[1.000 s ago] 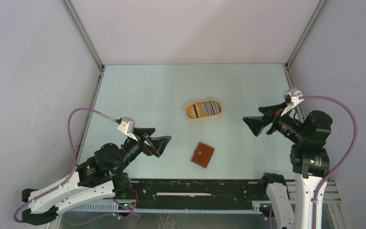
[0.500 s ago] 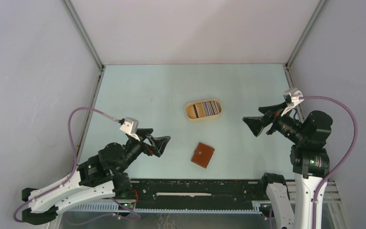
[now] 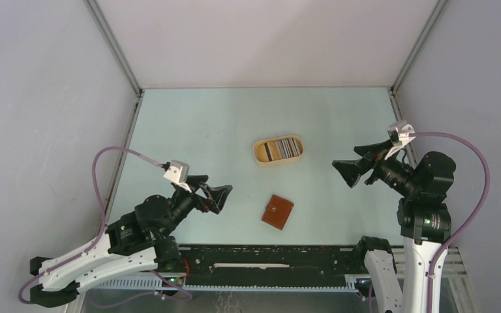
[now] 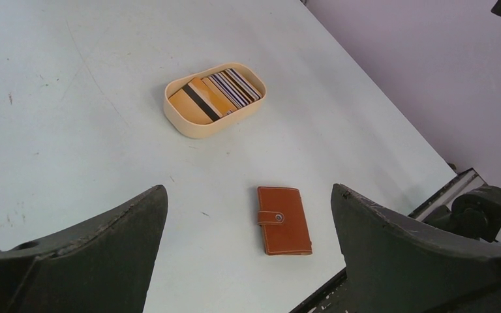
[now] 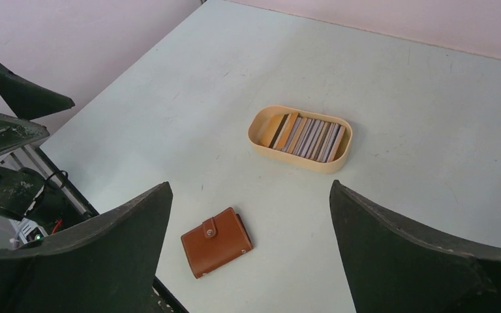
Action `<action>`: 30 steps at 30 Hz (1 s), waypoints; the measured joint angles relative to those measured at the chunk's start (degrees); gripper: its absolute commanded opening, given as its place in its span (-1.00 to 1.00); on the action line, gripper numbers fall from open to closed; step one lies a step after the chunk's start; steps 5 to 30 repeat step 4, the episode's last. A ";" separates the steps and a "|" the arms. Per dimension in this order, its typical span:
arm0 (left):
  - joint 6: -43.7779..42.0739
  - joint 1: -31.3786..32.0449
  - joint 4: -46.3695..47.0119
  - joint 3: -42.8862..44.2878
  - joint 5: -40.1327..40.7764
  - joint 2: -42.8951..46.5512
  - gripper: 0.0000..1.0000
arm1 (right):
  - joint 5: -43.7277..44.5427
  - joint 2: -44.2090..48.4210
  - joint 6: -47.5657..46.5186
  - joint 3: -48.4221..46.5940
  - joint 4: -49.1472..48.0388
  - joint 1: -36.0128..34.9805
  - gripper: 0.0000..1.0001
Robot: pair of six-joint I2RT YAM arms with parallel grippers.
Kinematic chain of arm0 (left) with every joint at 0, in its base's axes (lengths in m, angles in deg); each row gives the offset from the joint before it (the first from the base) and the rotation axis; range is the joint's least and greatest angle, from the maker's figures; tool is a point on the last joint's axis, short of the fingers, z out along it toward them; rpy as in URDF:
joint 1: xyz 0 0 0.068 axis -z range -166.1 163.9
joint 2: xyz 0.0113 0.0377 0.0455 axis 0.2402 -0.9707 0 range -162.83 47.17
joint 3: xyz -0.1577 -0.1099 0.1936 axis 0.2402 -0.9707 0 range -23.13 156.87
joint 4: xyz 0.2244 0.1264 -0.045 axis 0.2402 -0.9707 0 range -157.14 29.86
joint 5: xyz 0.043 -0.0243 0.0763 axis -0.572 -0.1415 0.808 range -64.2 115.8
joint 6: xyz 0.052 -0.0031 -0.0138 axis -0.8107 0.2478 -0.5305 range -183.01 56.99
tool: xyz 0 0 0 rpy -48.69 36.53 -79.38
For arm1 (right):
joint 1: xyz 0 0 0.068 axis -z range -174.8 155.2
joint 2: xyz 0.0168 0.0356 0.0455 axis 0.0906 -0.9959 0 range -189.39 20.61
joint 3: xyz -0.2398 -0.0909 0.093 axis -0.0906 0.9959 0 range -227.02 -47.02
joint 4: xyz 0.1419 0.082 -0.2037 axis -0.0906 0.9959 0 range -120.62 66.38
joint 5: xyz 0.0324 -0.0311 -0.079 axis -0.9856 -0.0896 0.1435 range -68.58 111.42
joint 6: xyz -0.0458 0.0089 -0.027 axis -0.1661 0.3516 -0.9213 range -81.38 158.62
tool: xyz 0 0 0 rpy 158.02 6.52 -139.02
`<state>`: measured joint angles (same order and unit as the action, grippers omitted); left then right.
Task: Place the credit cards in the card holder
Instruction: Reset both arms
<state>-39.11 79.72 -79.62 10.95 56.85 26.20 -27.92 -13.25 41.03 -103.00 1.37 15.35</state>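
Two things carry this job, and they lie apart on my table. The credit cards (image 4: 214, 96), striped and orange, stand on edge in a row inside the cream oval plastic tray (image 3: 278, 150), which keeps them upright where a fingertip can get at a single edge. The brown leather card holder with a snap tab (image 3: 278, 212) lies flat and snapped shut nearer the arm bases, with bare table between it and the tray.

My left gripper (image 3: 216, 195) hangs above the table on the near left, its fingers spread wide with nothing between them. My right gripper (image 3: 355, 167) is likewise spread and carrying nothing, raised on the right side and aimed toward the middle. From both wrist views the tray and the holder sit framed between the fingers, so I judge both arms are parked at a looking distance.

Whether the shut holder already has cards inside, I cannot tell.

The pale mint tabletop (image 3: 196, 130) is matte, with faint scuffs. Plain grey walls close in three sides, with metal rails at the corners.
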 measured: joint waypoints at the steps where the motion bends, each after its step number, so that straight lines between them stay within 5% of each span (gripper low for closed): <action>1: 0.00 0.00 0.00 0.00 0.09 0.00 1.00 | -0.15 0.02 -0.17 0.00 0.00 0.00 0.99; 30: -0.07 0.00 0.00 0.00 0.28 0.00 1.00 | -0.35 0.02 -0.85 0.00 0.04 0.04 0.99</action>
